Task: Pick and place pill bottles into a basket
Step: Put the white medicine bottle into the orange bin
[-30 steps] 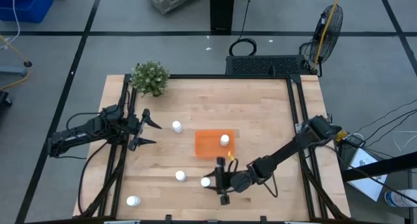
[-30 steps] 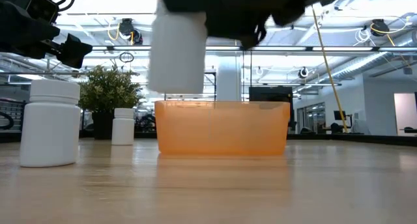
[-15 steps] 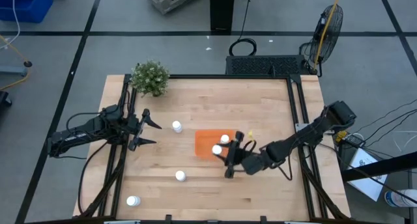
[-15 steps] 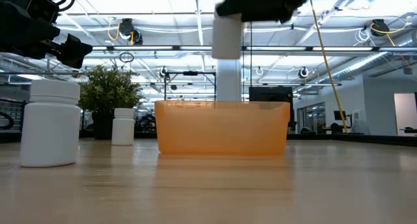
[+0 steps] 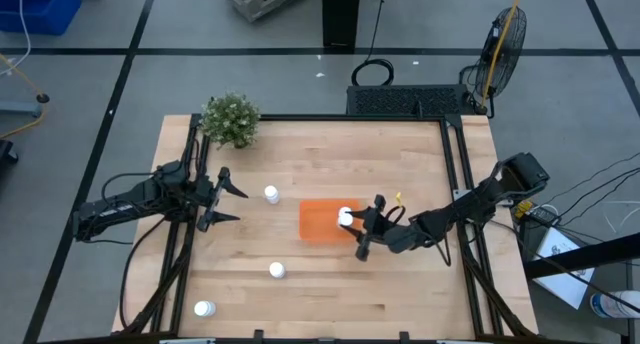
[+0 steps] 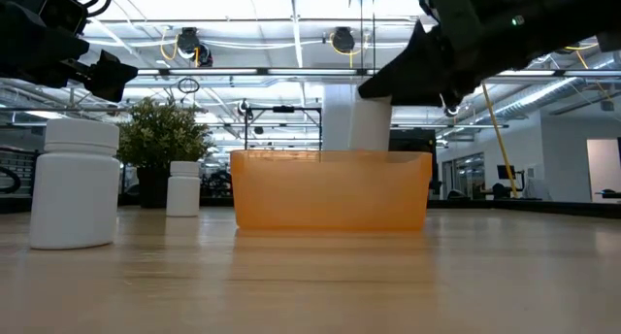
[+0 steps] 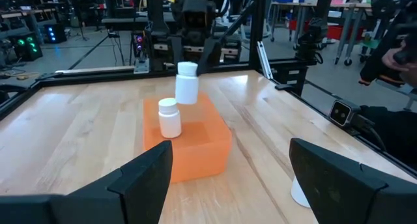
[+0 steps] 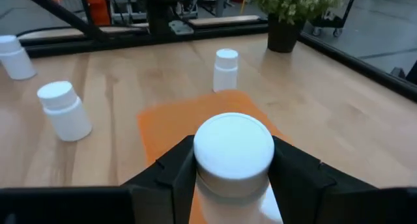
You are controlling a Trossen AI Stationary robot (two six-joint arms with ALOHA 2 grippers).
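Note:
My right gripper [image 5: 350, 222] is shut on a white pill bottle [image 7: 187, 83], upright over the orange basket [image 5: 318, 222]. A second bottle [image 7: 169, 117] stands on the upturned basket on its base. Three more bottles stand on the table: one beyond the basket's left end [image 5: 271, 194], one near the middle front [image 5: 277, 270], one at the near left [image 5: 204, 309]. My left gripper [image 5: 230, 201] waits open at the table's left side, touching nothing. My right gripper pinches the bottle's round body [image 8: 231, 185] just below the cap, one finger [image 8: 171, 178] on each side. The fingers come from the table's right, roughly level. The bottle is upright and lifted, its lower end about level with the basket's top [image 6: 330, 156].
A green potted plant [image 5: 231, 119] stands at the far left corner. In the low view two bottles [image 6: 73, 183] [image 6: 182, 188] stand left of the basket. Bare wood lies right of and beyond the basket.
My right gripper has carried the bottle from near the table's front edge toward the far edge and the right, then down, so it now hangs over the basket beside the bottle standing there. The bottle has stayed upright.

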